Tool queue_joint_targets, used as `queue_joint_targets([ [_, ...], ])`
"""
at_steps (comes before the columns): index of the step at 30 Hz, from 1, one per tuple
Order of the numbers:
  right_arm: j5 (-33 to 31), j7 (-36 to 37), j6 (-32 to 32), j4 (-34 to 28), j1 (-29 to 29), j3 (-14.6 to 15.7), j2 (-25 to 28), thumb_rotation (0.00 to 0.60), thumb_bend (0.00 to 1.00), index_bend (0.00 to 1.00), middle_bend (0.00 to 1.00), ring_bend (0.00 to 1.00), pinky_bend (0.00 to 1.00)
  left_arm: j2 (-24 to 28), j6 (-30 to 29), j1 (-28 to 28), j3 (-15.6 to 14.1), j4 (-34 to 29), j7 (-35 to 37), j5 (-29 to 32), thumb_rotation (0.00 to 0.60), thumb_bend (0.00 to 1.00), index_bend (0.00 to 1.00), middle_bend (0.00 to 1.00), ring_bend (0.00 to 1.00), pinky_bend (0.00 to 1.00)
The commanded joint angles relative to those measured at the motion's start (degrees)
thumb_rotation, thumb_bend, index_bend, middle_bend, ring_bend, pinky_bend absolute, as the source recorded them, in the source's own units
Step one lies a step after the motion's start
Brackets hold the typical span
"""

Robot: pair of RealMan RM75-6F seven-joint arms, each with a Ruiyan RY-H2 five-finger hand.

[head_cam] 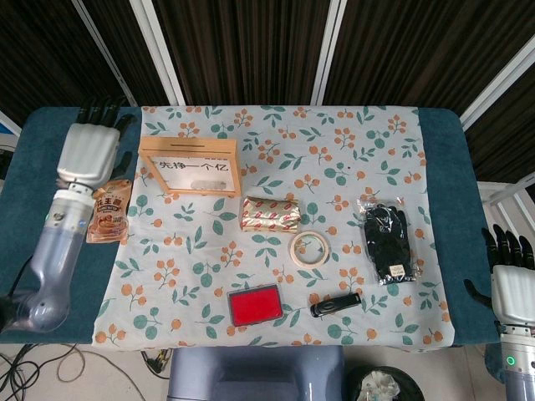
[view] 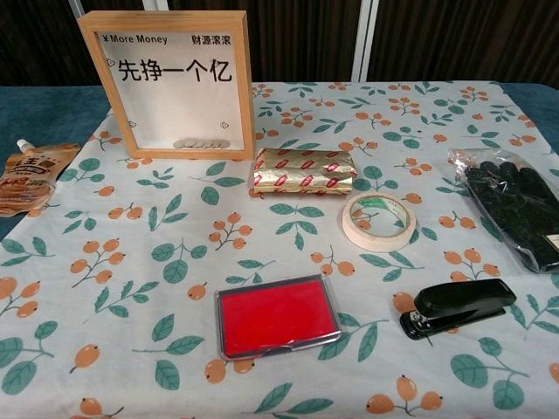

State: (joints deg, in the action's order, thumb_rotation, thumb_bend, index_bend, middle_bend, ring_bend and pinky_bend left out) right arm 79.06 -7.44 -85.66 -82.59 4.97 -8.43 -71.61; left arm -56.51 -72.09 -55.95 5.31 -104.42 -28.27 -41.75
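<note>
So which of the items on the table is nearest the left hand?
The orange drink pouch, lying just beside the left hand on the blue cloth, left of the wooden frame.

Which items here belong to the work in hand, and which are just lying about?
In hand: left hand, open beside the wooden frame and above the drink pouch.
Lying about: gold packet, tape roll, red ink pad, stapler, black gloves.
</note>
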Motion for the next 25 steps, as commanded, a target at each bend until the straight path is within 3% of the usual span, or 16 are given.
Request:
queue_joint_targets([
  [1, 1.1, 0.3, -0.8, -0.6, -0.2, 0.4, 0.3, 0.600, 0.30, 0.00, 0.00, 0.00, 0.00, 1.8, -9.4, 12.6, -7.9, -4.5, 9.5, -12.9, 0.600, 0.39, 0.23, 0.02, 0.00, 0.00],
  [5, 2.4, 0.9, -1.1, -1.1, -0.2, 0.9, 0.7, 0.600, 0.30, 0.00, 0.00, 0.00, 0.00, -1.5, -13.9, 20.5, -13.0, -1.2, 13.7, -21.2, 0.600, 0.39, 0.21, 0.00, 0.00, 0.00],
  [11, 3.7, 1.9, -1.9, -1.7, -0.3, 1.2, 1.4, 0.600, 0.30, 0.00, 0.00, 0.00, 0.00, -7.5, -17.4, 28.2, -16.2, 5.2, 16.1, -25.9, 0.600, 0.39, 0.16, 0.00, 0.00, 0.00],
  [16, 4.4, 2.5, -2.5, -2.5, -0.5, 1.2, 2.0, 0.600, 0.30, 0.00, 0.00, 0.00, 0.00, -12.1, -19.4, 33.1, -16.3, 10.1, 19.3, -28.4, 0.600, 0.39, 0.14, 0.00, 0.00, 0.00],
  [25, 4.5, 2.5, -3.1, -3.3, -0.6, 1.0, 2.4, 0.600, 0.30, 0.00, 0.00, 0.00, 0.00, -14.9, -19.4, 36.7, -15.1, 14.2, 21.9, -31.5, 0.600, 0.38, 0.12, 0.00, 0.00, 0.00],
])
